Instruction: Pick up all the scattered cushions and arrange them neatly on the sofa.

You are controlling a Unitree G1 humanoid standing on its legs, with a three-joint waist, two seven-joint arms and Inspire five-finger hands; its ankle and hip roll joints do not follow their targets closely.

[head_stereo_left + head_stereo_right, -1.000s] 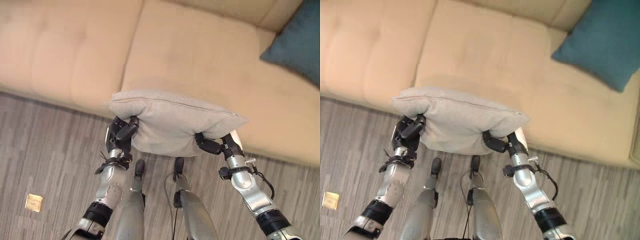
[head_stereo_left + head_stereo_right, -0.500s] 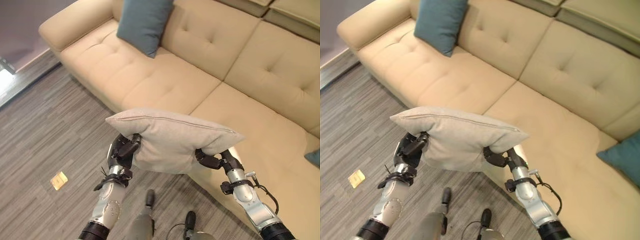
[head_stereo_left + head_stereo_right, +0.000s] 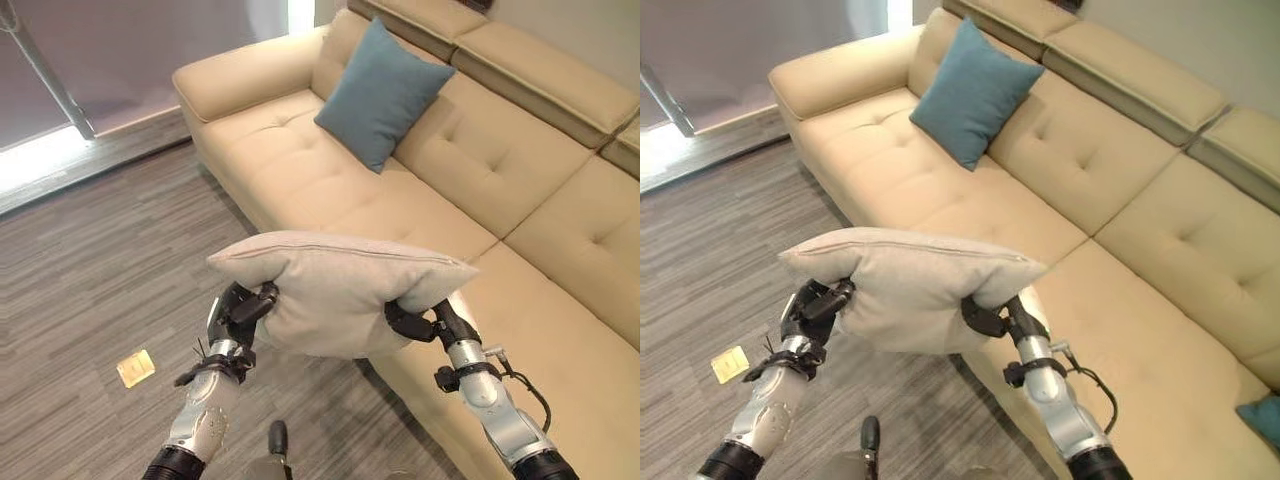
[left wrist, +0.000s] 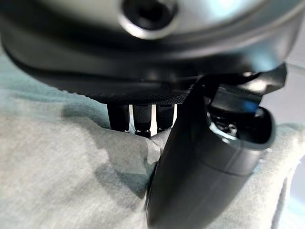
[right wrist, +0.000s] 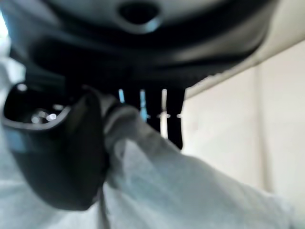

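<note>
A light grey cushion (image 3: 340, 290) hangs in the air between my two hands, over the floor by the front edge of the beige sofa (image 3: 300, 175). My left hand (image 3: 240, 312) is shut on its left end, thumb (image 4: 205, 167) pressed into the cloth (image 4: 57, 181). At the cushion's right end my right hand (image 3: 418, 320) is shut on it too, its thumb (image 5: 57, 157) against the fabric (image 5: 190, 191). A teal cushion (image 3: 382, 92) leans upright against the sofa back near the left armrest. Another teal cushion's corner (image 3: 1260, 418) lies at the sofa's far right.
Grey striped floor (image 3: 110, 260) spreads to the left of the sofa, with a small yellow tag (image 3: 135, 368) lying on it. A slanted pole (image 3: 45, 75) stands by a bright strip along the wall at the upper left. The sofa seats between the teal cushions are bare.
The camera has swung left, bringing the sofa's left armrest and the leaning teal cushion toward the middle. Both hands keep the same hold on the grey cushion.
</note>
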